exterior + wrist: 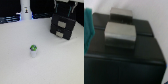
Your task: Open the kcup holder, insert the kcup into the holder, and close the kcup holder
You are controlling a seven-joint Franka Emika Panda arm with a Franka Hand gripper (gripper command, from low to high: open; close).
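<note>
My gripper (69, 10) hovers over the black kcup holder (63, 26) at the table's (15, 55) far side; I cannot tell its opening. The green-topped kcup (34, 51) stands well apart, mid-table.

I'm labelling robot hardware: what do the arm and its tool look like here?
A white arm column with blue lights shows at the table's far edge, and the tool at the exterior view's top edge: dark, blocky, with pale vertical parts. Blur hides any cables or markings. The wrist view shows none of it.
</note>
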